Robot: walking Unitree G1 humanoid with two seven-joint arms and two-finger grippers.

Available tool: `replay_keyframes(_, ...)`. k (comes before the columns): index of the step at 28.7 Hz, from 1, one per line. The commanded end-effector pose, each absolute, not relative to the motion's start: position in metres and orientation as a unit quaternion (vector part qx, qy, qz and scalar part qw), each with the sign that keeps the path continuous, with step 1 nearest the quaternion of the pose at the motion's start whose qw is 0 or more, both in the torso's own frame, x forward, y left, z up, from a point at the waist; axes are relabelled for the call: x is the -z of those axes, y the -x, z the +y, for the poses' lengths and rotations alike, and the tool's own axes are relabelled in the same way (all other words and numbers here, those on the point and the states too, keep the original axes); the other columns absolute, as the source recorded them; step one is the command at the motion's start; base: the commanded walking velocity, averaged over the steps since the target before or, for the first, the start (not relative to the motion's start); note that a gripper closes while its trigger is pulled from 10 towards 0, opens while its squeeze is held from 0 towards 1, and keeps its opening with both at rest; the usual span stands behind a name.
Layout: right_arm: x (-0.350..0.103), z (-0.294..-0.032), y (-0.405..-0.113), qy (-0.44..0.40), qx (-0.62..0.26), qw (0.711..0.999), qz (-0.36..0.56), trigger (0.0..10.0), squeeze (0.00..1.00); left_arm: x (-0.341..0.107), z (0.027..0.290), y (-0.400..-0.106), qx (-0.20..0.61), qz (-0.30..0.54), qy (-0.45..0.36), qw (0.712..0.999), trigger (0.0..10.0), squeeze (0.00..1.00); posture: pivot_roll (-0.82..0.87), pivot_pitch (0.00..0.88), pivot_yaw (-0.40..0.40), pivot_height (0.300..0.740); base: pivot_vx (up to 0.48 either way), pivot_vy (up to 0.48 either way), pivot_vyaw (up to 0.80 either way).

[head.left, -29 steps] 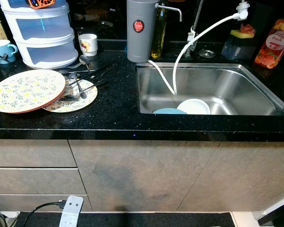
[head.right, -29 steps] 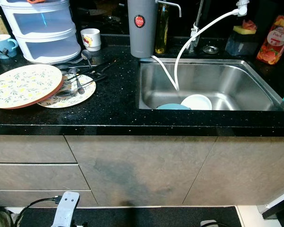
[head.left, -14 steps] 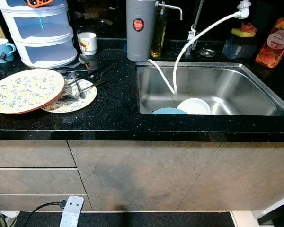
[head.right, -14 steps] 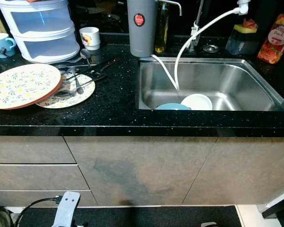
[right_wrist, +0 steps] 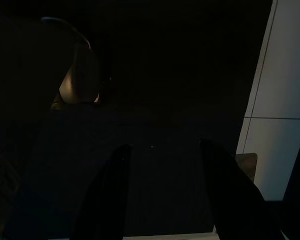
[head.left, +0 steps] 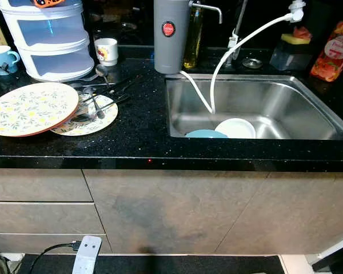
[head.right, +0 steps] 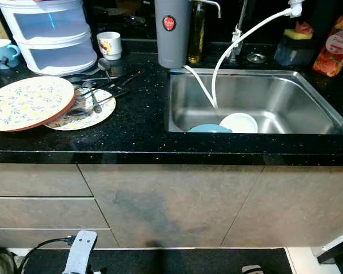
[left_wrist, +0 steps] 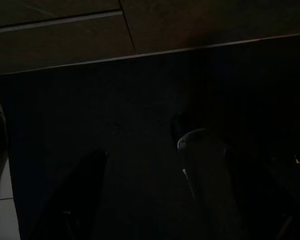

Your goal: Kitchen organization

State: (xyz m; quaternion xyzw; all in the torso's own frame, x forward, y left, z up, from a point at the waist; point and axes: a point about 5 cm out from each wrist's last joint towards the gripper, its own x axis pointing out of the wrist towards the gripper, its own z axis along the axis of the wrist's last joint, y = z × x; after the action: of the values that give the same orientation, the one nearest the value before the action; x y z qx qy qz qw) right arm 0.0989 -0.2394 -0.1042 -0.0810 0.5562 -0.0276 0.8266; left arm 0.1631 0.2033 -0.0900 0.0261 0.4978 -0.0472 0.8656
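Note:
Two floral plates lie on the black counter (head.left: 137,137) at the left: a large one (head.left: 31,108) overlapping a smaller one (head.left: 94,121). Several spoons and forks (head.left: 100,94) rest across the smaller plate. In the steel sink (head.left: 308,108) sit a white bowl (head.left: 235,127) and a light blue bowl (head.left: 204,134). Both arms hang low by the dark floor mat. The left gripper (left_wrist: 165,210) is open and empty in the dim left wrist view. The right gripper (right_wrist: 165,195) is open too, with nothing between its fingers (right_wrist: 110,195).
A white stacked container (head.left: 48,40), a blue mug (head.left: 1,58) and a small white cup (head.left: 107,51) stand at the back left. A grey water filter (head.left: 169,34), an oil bottle (head.left: 191,40), a white hose (head.left: 240,45), a sponge holder (head.left: 291,51) and a red soap bottle (head.left: 333,51) ring the sink. Drawers (head.left: 40,200) lie below.
The whole picture has shifted slightly, so the camera has moved a little. Nothing on the counter or in the sink has moved.

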Motion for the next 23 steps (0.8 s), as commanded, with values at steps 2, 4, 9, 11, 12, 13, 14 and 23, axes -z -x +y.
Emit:
replay_keyframes(2,0.1046,-0.239,-0.0983,0.075,0.035,0.826,0.557,10.0,0.0,0.0903,0.1983,-0.1646,0.055,0.5,-0.026,0.864,10.0,0.0,-0.07,0.016,-0.001,0.74,0.0,0.0,0.0)
replay_keyframes(4,0.1046,-0.2387,-0.0987,0.075,0.036,0.827,0.556,10.0,0.0,0.0903,0.1985,-0.1646,0.056,0.5,-0.027,0.864,10.0,0.0,-0.08,0.014,0.005,0.74,0.0,0.0,0.0)
replay_keyframes(9,0.1046,-0.2391,-0.0983,0.077,0.036,0.826,0.558,10.0,0.0,0.0906,0.1979,-0.1642,0.057,0.501,-0.027,0.863,10.0,0.0,-0.07,0.0,0.013,0.74,0.0,0.0,0.0)
replay_keyframes(11,0.1047,-0.2388,-0.0983,0.077,0.036,0.825,0.559,10.0,0.0,0.0905,0.1983,-0.1642,0.056,0.501,-0.026,0.863,10.0,0.0,-0.07,0.0,0.013,0.74,0.0,0.0,0.0)
replay_keyframes(12,0.1047,-0.2388,-0.0985,0.077,0.036,0.825,0.559,10.0,0.0,0.0904,0.1984,-0.1645,0.055,0.501,-0.025,0.864,10.0,0.0,-0.07,0.004,0.006,0.74,0.0,0.0,0.0)
replay_keyframes(13,0.1047,-0.2385,-0.0991,0.075,0.036,0.825,0.558,10.0,0.0,0.0901,0.1989,-0.1651,0.053,0.5,-0.024,0.864,10.0,0.0,-0.07,0.003,0.005,0.74,0.0,0.0,0.0)
replay_keyframes(14,0.1046,-0.2383,-0.0994,0.074,0.036,0.826,0.558,10.0,0.0,0.0899,0.199,-0.1655,0.052,0.499,-0.024,0.864,10.0,0.0,-0.07,0.004,0.004,0.74,0.0,0.0,0.0)
replay_keyframes(23,0.1044,-0.238,-0.1007,0.078,0.029,0.825,0.558,10.0,0.0,0.0893,0.1987,-0.1671,0.052,0.497,-0.025,0.866,10.0,0.0,-0.07,0.0,-0.01,0.74,0.0,0.0,0.0)
